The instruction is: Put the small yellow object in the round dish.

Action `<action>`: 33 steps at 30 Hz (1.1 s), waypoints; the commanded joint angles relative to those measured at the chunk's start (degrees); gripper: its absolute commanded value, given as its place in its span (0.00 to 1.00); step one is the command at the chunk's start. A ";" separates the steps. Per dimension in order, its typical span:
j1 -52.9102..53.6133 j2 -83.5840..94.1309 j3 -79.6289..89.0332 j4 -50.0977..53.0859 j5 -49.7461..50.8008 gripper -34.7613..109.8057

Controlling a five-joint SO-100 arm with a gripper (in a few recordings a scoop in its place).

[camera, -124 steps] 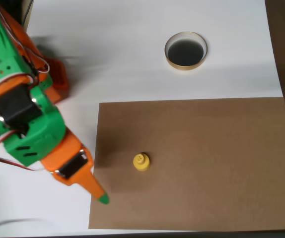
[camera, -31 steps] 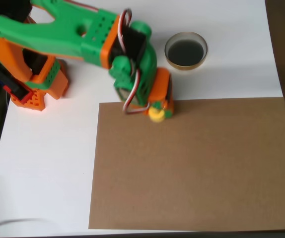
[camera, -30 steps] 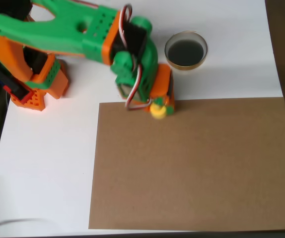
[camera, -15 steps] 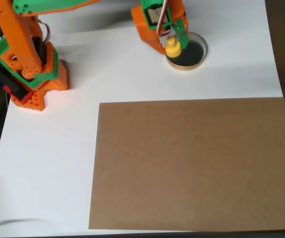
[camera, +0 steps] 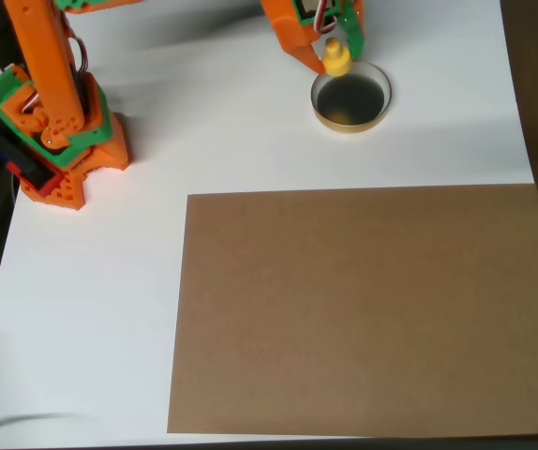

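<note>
A: What had changed over the last few seconds?

B: The yellow piece point(camera: 336, 58) had left the brown board point(camera: 363, 309), where it had stood near the left side. The gripper point(camera: 335, 42) had carried it up across the white table point(camera: 203, 141). Half a second before, it hung over the dish point(camera: 351, 97); now it sat at the dish's upper left rim, a little higher in the overhead view.

A: Gripper state?

B: Clamped on the piece, not yet released.

A: Meaning for the task?

B: Transport looked nearly complete; the drop remained.

A: Materials?

B: The piece was bright plastic, knobbed. The dish was shallow and round, dark inside, with a thin tan rim. The board was matte and flat.
</note>
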 commanded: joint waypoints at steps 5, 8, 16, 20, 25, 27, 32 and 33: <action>2.72 0.97 -0.53 -2.46 -1.23 0.24; 3.69 0.70 0.26 -3.25 -1.23 0.27; 3.78 0.79 1.58 -3.60 -1.32 0.34; 3.60 0.88 1.85 -3.25 -1.32 0.37; 4.22 2.37 2.55 -3.25 -1.49 0.39; 5.10 3.16 2.46 -2.99 -1.93 0.39; 8.61 5.62 1.49 -0.79 -4.13 0.40; 9.76 6.33 1.32 -0.26 -4.83 0.41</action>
